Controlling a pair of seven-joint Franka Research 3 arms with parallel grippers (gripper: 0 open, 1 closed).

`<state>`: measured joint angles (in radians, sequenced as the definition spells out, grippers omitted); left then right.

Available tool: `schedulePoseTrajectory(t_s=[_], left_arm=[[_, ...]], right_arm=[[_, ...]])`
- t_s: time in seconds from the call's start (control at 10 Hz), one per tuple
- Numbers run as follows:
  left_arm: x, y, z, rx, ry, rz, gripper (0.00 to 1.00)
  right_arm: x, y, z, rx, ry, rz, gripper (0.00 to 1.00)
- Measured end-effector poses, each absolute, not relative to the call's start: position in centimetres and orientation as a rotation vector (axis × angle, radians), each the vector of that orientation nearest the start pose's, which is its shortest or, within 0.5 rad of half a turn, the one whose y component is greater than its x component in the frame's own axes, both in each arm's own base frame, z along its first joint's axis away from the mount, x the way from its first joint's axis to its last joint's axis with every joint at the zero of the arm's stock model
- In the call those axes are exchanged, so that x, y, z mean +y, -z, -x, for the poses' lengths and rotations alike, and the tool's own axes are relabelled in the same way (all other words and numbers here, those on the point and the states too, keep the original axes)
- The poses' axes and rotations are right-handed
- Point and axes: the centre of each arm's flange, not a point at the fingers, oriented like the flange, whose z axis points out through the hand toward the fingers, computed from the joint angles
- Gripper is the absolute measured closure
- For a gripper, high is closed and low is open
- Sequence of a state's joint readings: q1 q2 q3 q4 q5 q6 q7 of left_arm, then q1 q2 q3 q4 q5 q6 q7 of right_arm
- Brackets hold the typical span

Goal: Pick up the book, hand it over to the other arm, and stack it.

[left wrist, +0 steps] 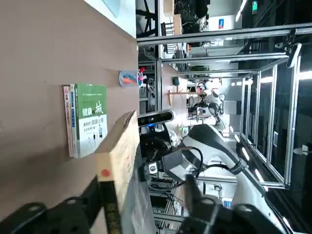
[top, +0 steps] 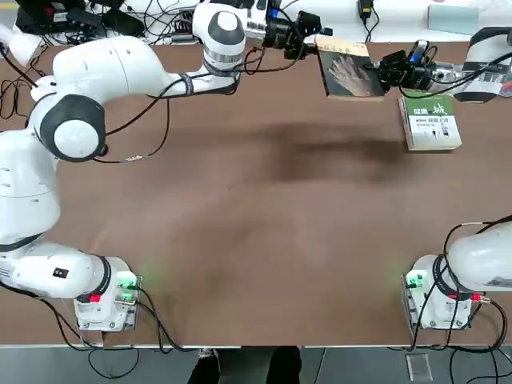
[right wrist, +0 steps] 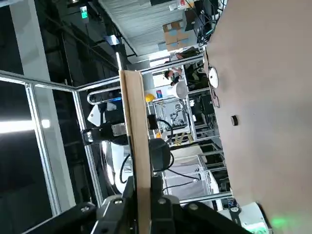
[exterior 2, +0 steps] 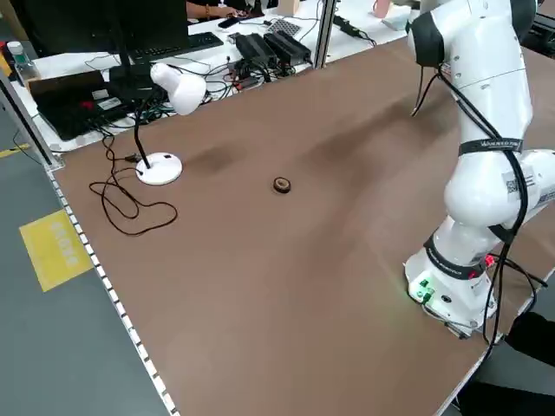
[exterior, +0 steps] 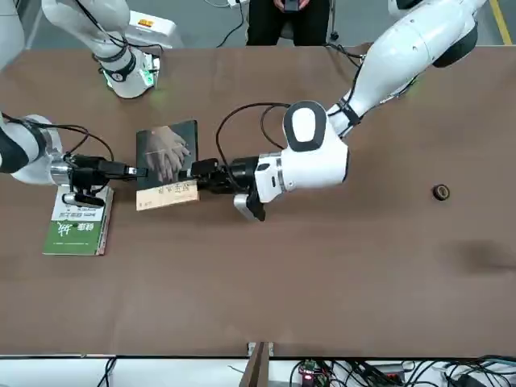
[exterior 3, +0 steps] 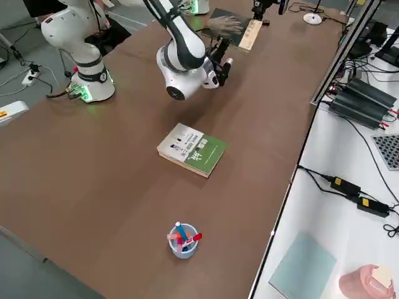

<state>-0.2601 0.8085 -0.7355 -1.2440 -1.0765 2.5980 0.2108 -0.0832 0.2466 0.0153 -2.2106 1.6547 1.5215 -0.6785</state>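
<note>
- 2 arms, 2 grippers, both at the 1 dark paperback (top: 348, 78), held up over the table (top: 240, 240), far side, R of ctr.
- R gripper (right wrist: 143, 185): closed on the paperback, w/ its pads on both covers.
- L gripper (left wrist: 144, 190): at the paperback's opposite edge, fingers spread wide, 1 each side of it.
- 1 green-and-white stack (exterior 3: 192, 149) flat on table, near R gripper; prob. 2+ bks, going by the spines in L wrist view.
- R arm's wrist hangs over/near that stack, partly in the way from above.
- 1 cup w/ several markers (exterior 3: 183, 248), on table, apart from the stack.
- 1 small blk ring (exterior 2: 282, 185) on table, L side, well apart.
- 1 white desk lamp (exterior 2: 159, 168) + loose cable, L far corner.
- 1 person (exterior: 289, 20) behind table, base side.
</note>
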Motion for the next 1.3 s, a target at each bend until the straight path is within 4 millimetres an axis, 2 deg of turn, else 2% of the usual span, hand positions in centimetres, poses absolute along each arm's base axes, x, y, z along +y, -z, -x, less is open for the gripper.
schedulePoseTrajectory(t_s=[0.2, 0.5, 0.8, 1.1, 1.3], left_arm=[[-52.2, -42.7, -58.6, 0.017, -0.064, -1.803, 0.01], [-52.7, -43.0, -58.4, 0.007, -0.113, -1.817, 0.00], [-51.4, -43.7, -59.6, -0.103, -0.272, -1.912, 0.00], [-48.0, -42.5, -61.5, -0.204, -0.364, -2.023, 0.00], [-46.4, -42.6, -61.8, -0.286, -0.386, -2.084, 0.00]], right_arm=[[7.5, -31.7, -52.9, 0.235, -0.103, 1.451, 0.85], [6.7, -31.9, -52.9, 0.244, -0.118, 1.427, 0.85], [4.7, -32.1, -52.9, 0.256, -0.109, 1.424, 0.85], [0.7, -32.7, -53.0, 0.238, -0.112, 1.475, 0.85], [-3.5, -33.4, -52.8, 0.218, -0.102, 1.540, 0.85]])
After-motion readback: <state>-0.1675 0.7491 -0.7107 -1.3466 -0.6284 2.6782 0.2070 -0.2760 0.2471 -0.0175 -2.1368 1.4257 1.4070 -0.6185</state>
